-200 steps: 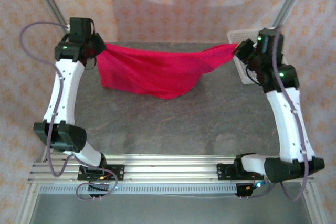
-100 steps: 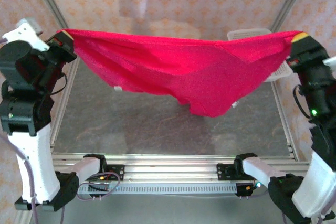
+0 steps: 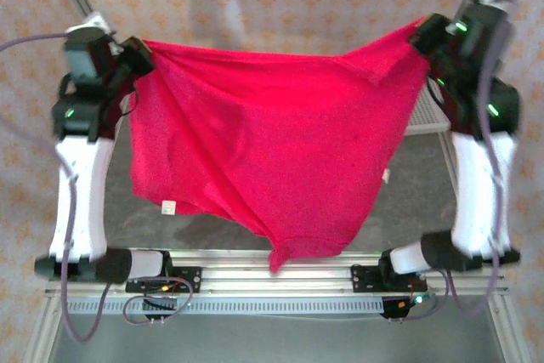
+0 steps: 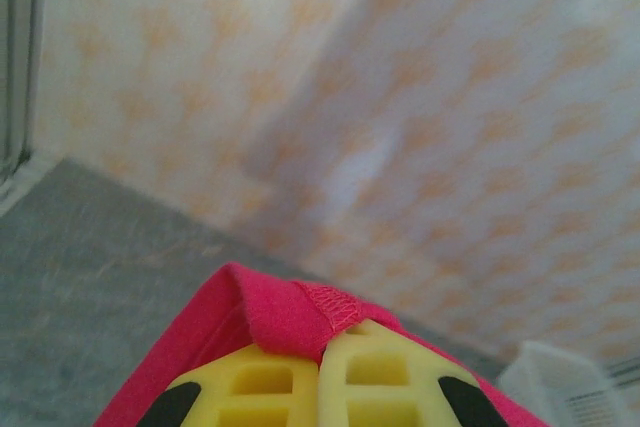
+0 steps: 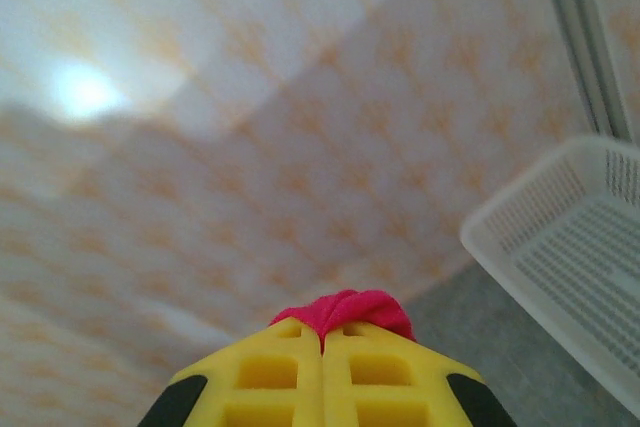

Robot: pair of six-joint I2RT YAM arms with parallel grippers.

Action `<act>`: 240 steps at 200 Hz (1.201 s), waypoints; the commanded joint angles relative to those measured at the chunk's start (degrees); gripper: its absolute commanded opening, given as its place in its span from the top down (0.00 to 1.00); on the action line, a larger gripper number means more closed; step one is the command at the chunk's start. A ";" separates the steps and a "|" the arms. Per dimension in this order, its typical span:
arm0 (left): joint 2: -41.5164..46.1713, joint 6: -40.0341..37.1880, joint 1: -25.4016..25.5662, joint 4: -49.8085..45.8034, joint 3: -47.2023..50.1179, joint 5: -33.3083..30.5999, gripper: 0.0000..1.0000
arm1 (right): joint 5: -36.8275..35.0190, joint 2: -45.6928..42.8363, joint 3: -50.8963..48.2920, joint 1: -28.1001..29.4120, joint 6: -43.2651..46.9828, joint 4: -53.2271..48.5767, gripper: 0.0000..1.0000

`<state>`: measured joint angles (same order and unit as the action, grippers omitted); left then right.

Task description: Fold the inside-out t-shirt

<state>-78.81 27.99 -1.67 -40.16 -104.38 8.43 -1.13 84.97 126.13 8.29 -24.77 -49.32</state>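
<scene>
Left claw (image 3: 136, 55) and right claw (image 3: 418, 40) clamped on the t-shirt (image 3: 272, 150) hanging between them; lower evenly, taut, onto the tabletop (image 3: 416, 193).

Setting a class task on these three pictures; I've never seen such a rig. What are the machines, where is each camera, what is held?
Two robot arms are bolted at the near edge of a grey table. The wide picture comes from a fixed camera above and behind them; the other two from cameras on each wrist, past yellow fingers. The left gripper and right gripper are each shut on an edge of a red t-shirt, holding it spread above the table. A white basket stands at the far right.
</scene>
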 commanded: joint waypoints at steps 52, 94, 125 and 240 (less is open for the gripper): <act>-30.23 2.07 -1.22 -11.07 -10.44 -13.05 0.22 | 17.93 43.75 25.02 -0.23 -7.43 -9.50 0.47; -21.95 4.88 2.19 1.12 9.71 -0.09 0.18 | 14.08 45.44 20.18 3.28 -4.52 -16.87 0.31; -23.22 3.48 7.03 6.75 18.75 7.93 0.19 | 14.41 29.97 -14.13 8.35 -3.24 -4.58 0.31; -29.59 3.31 7.12 12.51 37.80 8.23 0.23 | 15.52 28.84 -54.12 12.54 -16.82 22.21 0.34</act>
<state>-110.52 31.44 5.54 -27.88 -72.69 17.56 14.81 102.83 63.13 20.84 -41.36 -33.89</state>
